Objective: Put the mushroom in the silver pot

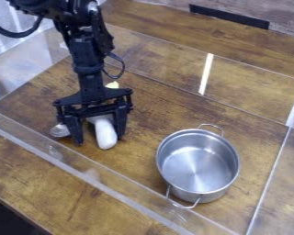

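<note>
Well, left of the silver pot (197,166), the black arm (88,50) reaches down to the table (223,92), its gripper (95,122) low and spread open around the mushroom (106,134). The mushroom's white stem points toward the near edge, outside the silver pot. No writing is readable.

A brown wooden table (162,87) carries a steel pot (197,166), which stands upright with its loop handles at opposite sides of the rim. A mushroom (107,135) lies on the wood well apart from the pot, its white stem pointing toward the near edge. Just beside it rests a silver spoon (60,131), partly hidden. A small yellowish piece (111,86) sits farther back, also partly hidden. Pale strips (208,73) mark the tabletop.
</note>
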Action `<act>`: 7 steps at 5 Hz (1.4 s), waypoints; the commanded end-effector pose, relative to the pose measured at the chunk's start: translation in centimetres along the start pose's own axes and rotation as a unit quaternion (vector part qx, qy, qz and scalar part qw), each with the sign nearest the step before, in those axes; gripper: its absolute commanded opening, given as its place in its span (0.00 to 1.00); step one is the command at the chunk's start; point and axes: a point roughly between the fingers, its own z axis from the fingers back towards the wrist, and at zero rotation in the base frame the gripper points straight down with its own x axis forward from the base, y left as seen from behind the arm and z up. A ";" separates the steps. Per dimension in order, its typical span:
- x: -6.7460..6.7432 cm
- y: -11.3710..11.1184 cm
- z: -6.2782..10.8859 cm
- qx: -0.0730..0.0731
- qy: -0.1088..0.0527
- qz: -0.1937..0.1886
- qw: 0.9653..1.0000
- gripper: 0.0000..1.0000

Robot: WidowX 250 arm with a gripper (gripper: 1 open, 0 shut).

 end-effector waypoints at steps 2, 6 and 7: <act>0.1 0.2 3.6 -0.024 -0.037 0.013 0.999 1.00; -0.2 -0.9 3.8 -0.038 -0.032 0.070 0.996 0.00; -0.7 -2.9 6.0 -0.050 -0.026 0.044 0.997 0.00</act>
